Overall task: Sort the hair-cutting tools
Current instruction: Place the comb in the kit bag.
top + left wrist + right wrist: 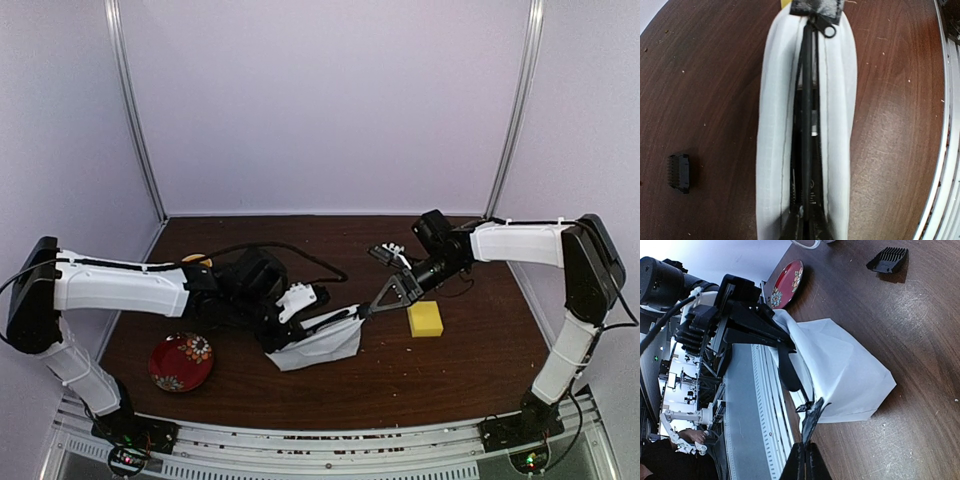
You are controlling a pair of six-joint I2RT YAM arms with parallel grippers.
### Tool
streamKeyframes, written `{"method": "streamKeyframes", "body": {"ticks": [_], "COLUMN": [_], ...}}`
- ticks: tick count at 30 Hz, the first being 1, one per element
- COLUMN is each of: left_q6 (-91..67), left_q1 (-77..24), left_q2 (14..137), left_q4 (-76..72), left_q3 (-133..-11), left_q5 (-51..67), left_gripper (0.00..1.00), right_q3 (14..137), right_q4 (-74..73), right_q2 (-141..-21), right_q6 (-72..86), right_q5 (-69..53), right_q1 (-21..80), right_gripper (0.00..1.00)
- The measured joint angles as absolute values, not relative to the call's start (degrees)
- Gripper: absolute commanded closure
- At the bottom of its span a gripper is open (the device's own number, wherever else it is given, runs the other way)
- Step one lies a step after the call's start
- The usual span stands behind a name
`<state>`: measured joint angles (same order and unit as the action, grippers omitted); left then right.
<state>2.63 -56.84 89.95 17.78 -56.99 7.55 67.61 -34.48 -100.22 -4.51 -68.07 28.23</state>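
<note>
The white pouch (325,345) (775,125) (845,370) is held by the right gripper alone, its zipper open and its bottom on the table. My left gripper (278,335) (807,230) (785,342) is shut on a slim black tool at the pouch's opening. The right gripper (368,310) (805,452) is shut on the black tab (812,420) at the pouch's right end, by the zipper pull (829,31). Slim black tools (807,150) lie lengthwise inside the pouch; one looks like the trimmer. A small black square piece (679,172) (887,260) lies on the table beside the pouch. No scissors show.
A yellow sponge block (425,318) sits right of the pouch, under the right arm. A red patterned plate (181,362) (787,282) lies at the near left. The metal rail (945,150) (745,405) runs along the table's near edge.
</note>
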Motion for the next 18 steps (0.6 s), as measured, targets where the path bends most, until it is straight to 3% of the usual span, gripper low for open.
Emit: {"method": "streamKeyframes", "body": {"ticks": [9,18], "left_q6": [1.2,-2.9], "left_q1": [-64.0,-64.9], "left_q2": [90.0,90.0], "left_q4": [26.7,28.2], "left_q3": [-61.6,-61.7], "left_q5": [5.8,2.7], "left_gripper": [1.0,1.0], "right_q3": [68.0,67.7], "right_q4": [-43.5,-47.7], "right_q2": [-98.5,-97.9], "right_q6": [-10.5,-14.4], "right_q5": [-67.2,-66.6], "right_q1": [29.3,29.8], "right_gripper": [1.0,1.0]}}
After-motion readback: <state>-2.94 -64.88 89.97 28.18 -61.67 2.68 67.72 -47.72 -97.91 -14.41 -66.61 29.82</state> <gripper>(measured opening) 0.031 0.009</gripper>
